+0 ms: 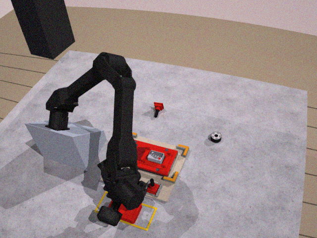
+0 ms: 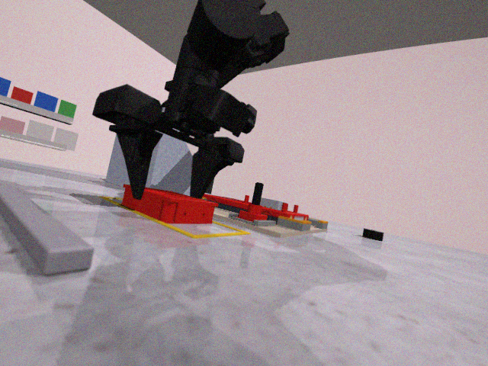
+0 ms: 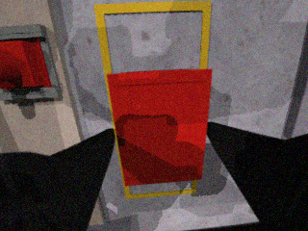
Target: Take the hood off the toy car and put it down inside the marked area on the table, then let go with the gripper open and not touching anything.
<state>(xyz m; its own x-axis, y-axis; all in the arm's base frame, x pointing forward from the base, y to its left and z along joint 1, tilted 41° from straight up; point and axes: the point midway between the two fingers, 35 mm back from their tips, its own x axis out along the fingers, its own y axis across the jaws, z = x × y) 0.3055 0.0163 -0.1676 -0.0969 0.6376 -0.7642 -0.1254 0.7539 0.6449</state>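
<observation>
The red hood (image 1: 132,214) (image 2: 184,210) (image 3: 159,101) is just above the table, over the yellow outline of the marked area (image 1: 152,218) (image 2: 220,235) (image 3: 154,7), toward one end of it. Its long side runs close along one yellow line; whether it overlaps that line is hard to tell. My gripper (image 2: 167,194) (image 3: 161,130) has one finger on each side of the hood and the tips low beside it. Whether a finger touches the hood cannot be told. The toy car's red body (image 1: 167,159) (image 2: 226,200) lies behind the gripper.
A beige board (image 1: 166,196) holds the car between orange corner brackets, with a grey box (image 1: 155,156) on the car. A red part with a black peg (image 1: 152,182) (image 2: 258,194) stands near the marked area. A wheel (image 1: 216,137) (image 2: 373,234) and a red-black piece (image 1: 158,106) lie farther off.
</observation>
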